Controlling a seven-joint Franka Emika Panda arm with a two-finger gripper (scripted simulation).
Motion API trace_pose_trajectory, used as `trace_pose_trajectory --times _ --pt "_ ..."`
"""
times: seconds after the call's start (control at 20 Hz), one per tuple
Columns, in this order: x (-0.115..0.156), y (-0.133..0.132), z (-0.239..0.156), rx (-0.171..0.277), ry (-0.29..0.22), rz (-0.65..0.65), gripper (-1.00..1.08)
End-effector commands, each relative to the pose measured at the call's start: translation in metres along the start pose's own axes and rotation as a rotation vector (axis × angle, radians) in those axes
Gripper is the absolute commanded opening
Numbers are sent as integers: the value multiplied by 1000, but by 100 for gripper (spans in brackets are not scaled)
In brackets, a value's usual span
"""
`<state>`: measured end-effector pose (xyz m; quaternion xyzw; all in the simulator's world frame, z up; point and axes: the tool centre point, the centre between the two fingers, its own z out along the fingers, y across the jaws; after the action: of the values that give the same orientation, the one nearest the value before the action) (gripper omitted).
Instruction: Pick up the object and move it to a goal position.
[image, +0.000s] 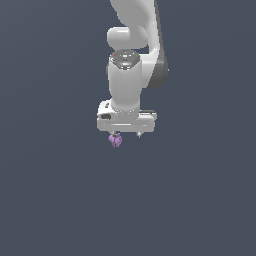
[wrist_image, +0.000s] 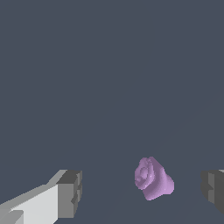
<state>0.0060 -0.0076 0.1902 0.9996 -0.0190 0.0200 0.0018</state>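
Observation:
The object (wrist_image: 153, 180) is a small light-purple lumpy thing with ridged, rose-like folds. In the wrist view it sits in the gap between my two dark finger pads (wrist_image: 72, 192), nearer one pad than the other and touching neither. My white gripper (wrist_image: 142, 192) is open, its jaws spread much wider than the object. In the exterior view the gripper (image: 127, 135) points straight down, and the object (image: 115, 140) shows just below the finger on the exterior view's left.
A plain dark grey surface (image: 200, 200) fills both views. The white arm (image: 130, 75) rises above the gripper to the top of the exterior view. No goal marker shows.

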Motion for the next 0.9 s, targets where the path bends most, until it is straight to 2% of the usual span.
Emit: trace_pose_trajectory --times 0.0,0.45,0.85 --pt "0 0 0 0 0 0 100" --pt "8 -4 -16 15 37 -26 100" --pt "7 -3 -14 15 35 -19 100"
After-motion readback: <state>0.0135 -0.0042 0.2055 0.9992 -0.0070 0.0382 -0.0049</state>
